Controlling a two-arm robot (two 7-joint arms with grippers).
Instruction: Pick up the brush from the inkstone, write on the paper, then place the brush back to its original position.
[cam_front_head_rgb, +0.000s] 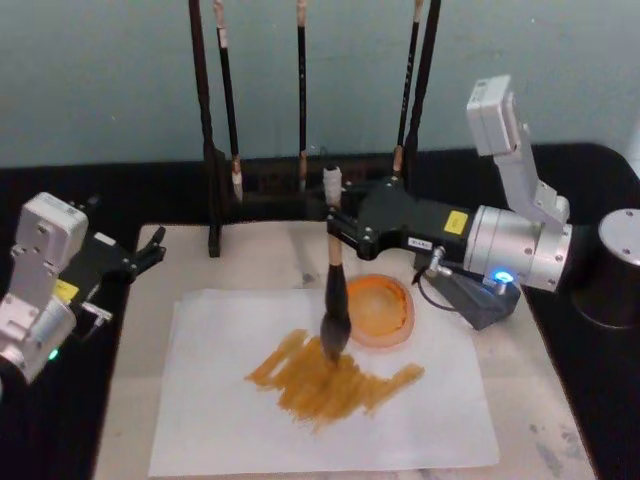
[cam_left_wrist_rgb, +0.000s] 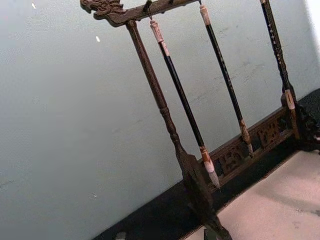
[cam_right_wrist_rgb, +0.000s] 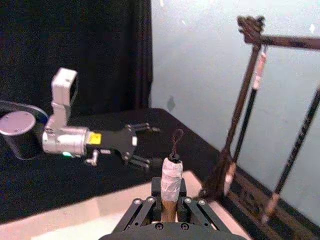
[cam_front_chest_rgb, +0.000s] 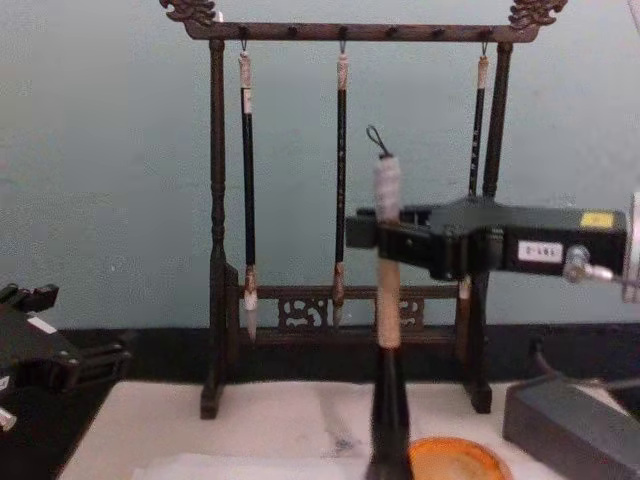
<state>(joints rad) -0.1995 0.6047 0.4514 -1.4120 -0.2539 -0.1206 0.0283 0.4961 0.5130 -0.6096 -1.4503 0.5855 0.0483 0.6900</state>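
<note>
Closed tight, the right claw (cam_front_head_rgb: 333, 226), pinching the brush (cam_front_head_rgb: 334, 285) high on its thick tan handle, just under the white-wrapped end. Held upright, straight down from the claw, with the bushy tip touching the paper (cam_front_head_rgb: 430, 420) below. Right under the claw, on that sheet, a patch of brown strokes (cam_front_head_rgb: 335, 385). Just beside the tip, on the side of the claw's own arm, an orange dish (cam_front_head_rgb: 380, 312). Behind the claw, a dark rack (cam_front_chest_rgb: 215, 250) with three thin brushes (cam_front_chest_rgb: 341, 180) hanging. Far off to the other side, the left claw (cam_front_head_rgb: 150, 250), parked, fingers spread apart, holding nothing.

Probably light to lift, this brush, with a stiff handle and a soft, floppy, wet tip. Best to grip the hard tan part, never the hairs. Likely to slip if squeezed loosely, being round and smooth. Thin and crinkly, the paper, easy to tear or drag, so press softly. Writing well under way, by the look of it. Putting the brush back not yet done.
</note>
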